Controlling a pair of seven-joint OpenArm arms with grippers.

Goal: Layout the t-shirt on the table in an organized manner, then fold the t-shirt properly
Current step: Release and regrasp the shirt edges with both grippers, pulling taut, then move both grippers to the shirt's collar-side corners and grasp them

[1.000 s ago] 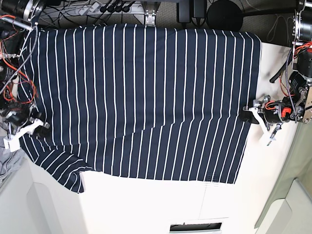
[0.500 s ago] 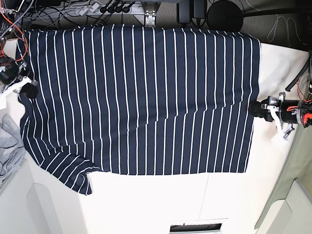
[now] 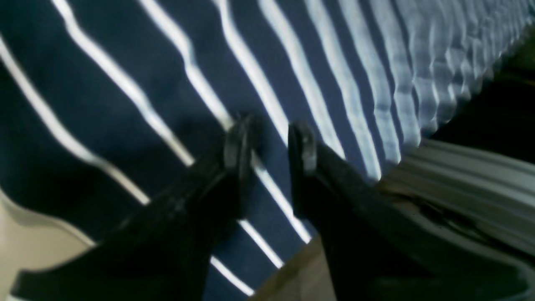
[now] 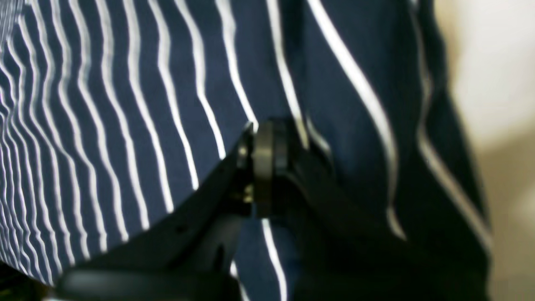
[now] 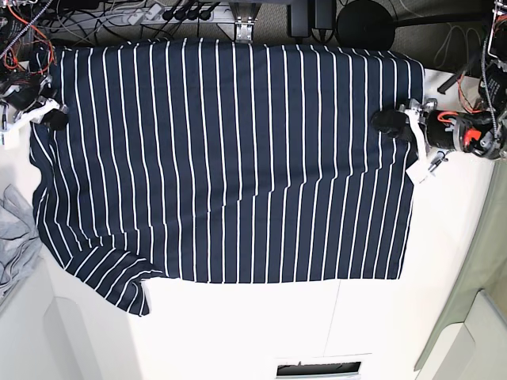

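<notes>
No text, label, brand, number or sign can be read in any of the views. The t-shirt [image 5: 230,158] carries only plain white stripes, with no print or tag showing. The table [image 5: 261,324] bears no markings. Both wrist views are blurred and show nothing written.

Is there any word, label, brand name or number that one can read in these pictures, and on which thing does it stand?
None can be read.
The t-shirt shows only white stripes, no print.
The table carries no writing.
The wrist views are blurred.
</notes>
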